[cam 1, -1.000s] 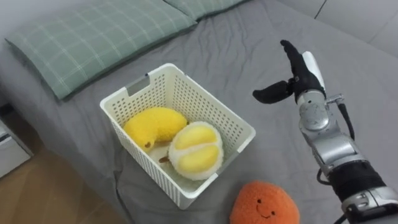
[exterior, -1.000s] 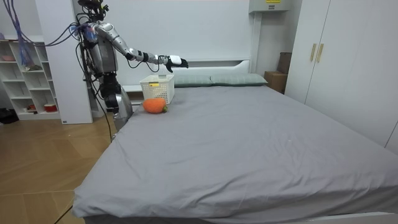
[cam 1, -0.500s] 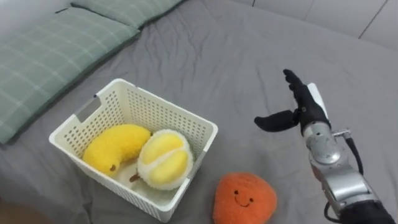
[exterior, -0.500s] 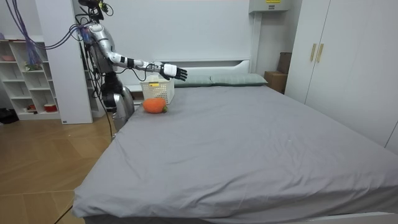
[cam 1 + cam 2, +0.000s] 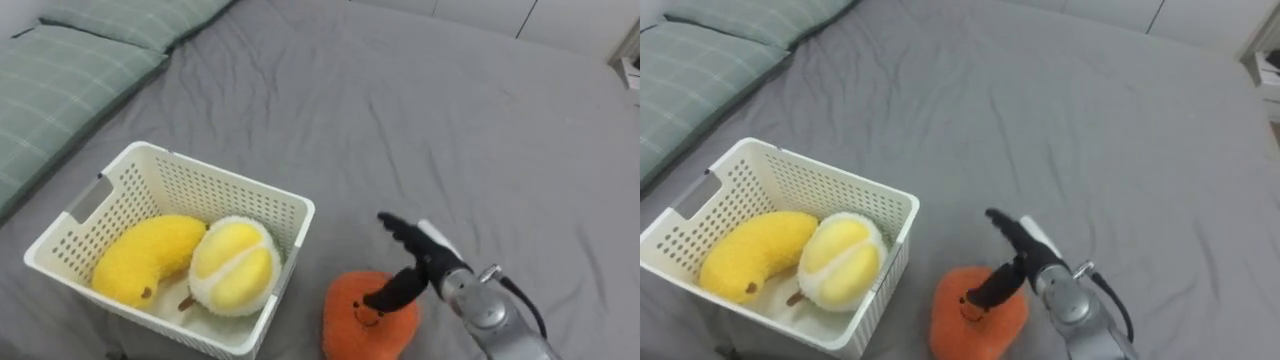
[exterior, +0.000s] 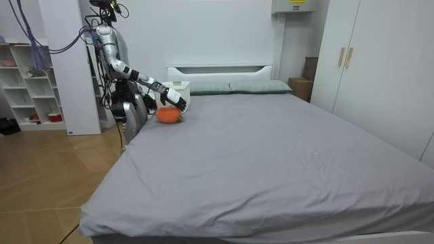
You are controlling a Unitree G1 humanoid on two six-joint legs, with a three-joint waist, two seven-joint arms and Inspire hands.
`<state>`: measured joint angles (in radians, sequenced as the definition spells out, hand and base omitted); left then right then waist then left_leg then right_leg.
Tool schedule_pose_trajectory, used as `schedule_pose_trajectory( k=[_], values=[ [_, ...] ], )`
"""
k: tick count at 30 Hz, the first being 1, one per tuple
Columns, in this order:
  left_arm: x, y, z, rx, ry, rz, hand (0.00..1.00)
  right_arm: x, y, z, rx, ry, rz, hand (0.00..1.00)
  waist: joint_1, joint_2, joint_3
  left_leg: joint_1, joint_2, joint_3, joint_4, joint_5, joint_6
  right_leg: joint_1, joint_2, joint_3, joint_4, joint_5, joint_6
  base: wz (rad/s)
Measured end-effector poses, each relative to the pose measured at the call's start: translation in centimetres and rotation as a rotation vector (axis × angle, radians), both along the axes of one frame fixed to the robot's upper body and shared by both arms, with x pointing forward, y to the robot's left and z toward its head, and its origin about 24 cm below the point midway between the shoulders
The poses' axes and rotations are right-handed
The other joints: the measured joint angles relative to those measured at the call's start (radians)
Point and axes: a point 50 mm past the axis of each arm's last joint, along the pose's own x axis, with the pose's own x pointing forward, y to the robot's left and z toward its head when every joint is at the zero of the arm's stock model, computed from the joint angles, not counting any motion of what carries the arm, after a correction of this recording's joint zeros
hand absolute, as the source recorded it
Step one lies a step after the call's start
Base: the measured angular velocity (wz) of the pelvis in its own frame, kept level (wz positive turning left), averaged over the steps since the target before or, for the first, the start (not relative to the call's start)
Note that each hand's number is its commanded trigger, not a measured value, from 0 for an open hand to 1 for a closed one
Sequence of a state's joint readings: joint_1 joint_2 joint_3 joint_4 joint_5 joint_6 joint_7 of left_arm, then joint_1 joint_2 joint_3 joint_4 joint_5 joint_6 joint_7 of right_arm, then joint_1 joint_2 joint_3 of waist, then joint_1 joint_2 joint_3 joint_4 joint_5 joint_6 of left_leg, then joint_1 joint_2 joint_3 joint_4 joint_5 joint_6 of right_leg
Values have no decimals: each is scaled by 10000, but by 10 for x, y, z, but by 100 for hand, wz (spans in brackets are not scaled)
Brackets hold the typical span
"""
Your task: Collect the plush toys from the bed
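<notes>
An orange plush toy with a smiling face lies on the grey bed just right of a white perforated basket. Inside the basket rest a yellow banana plush and a pale yellow durian plush. My right hand is open over the orange toy's top right, fingers stretched out, thumb above the plush. In the room view I stand at the bed's head corner on the room view's left, my right hand reaching down toward the orange toy beside the basket.
Green checked pillows lie at the head of the bed, left of the basket. The grey sheet stretches wide to the right. A white shelf unit and white wardrobes line the walls.
My right arm has dropped from stretched out above the bed down over the orange toy. The head camera has shifted, so the basket now sits lower left.
</notes>
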<state>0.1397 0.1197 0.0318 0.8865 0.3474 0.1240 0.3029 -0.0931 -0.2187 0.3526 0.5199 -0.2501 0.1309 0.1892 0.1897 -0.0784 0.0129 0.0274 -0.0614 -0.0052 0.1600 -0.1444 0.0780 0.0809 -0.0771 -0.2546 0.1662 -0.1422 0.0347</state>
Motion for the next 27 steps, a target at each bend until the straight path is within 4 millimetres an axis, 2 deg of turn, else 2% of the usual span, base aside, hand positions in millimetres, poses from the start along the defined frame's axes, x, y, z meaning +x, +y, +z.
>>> schedule_pose_trajectory(
  k=[1,6,8,13,17,20,21,22,23,25,27],
  values=[
    [-1,0,0,-43,13,81,0,-2,2,-2,-128,199,311,0,48,-33,20,-15,7,1,6,-16,-8,-32,10,11,-1,0,0,-5],
    [-6,2,-1,16,150,141,0,-4,8,-2,-390,465,1092,0,135,-165,-52,-36,20,-15,31,-21,-15,-51,29,-80,-87,3,-4,1],
    [-12,5,-2,175,316,203,0,-5,8,-4,-495,579,1214,0,136,-184,-50,45,16,-52,22,-36,-21,81,37,-122,-183,6,-6,7],
    [-39,11,-6,495,1200,240,0,-13,4,-16,-1074,1371,1400,0,149,-174,-29,90,18,-191,37,-95,-50,224,56,-226,-190,2,-3,5],
    [-48,9,-10,442,1747,373,0,-15,2,-19,-1183,1585,1307,0,303,-175,-28,23,19,-228,120,-139,-51,245,65,-249,-187,2,-3,3],
    [-48,7,-10,368,1760,371,0,-18,0,-24,-1336,1758,1161,51,507,-165,-22,1,17,-264,173,-149,-54,265,65,-253,-180,2,-4,2],
    [-48,7,-10,355,1758,369,0,-18,-1,-26,-1384,1773,1101,57,530,-162,-20,-3,17,-273,184,-154,-56,269,66,-251,-181,2,-4,0],
    [-47,5,-10,326,1741,358,0,-19,-2,-28,-1479,1775,988,69,587,-157,-18,-26,18,-283,225,-177,-58,270,70,-251,-183,1,-4,3],
    [-47,5,-11,306,1740,350,0,-19,-4,-30,-1591,1741,862,75,610,-149,-16,-60,18,-304,269,-201,-56,268,73,-255,-184,1,-4,5],
    [-47,3,-11,314,1748,293,0,-17,-6,-29,-1747,1531,669,100,612,-124,-5,-130,16,-345,324,-232,-59,247,77,-319,-185,1,-4,6],
    [-47,3,-11,382,1711,224,0,-15,-7,-28,-1876,1284,547,100,603,-102,8,-192,5,-405,365,-233,-60,232,73,-414,-198,3,-6,10]
  ],
)
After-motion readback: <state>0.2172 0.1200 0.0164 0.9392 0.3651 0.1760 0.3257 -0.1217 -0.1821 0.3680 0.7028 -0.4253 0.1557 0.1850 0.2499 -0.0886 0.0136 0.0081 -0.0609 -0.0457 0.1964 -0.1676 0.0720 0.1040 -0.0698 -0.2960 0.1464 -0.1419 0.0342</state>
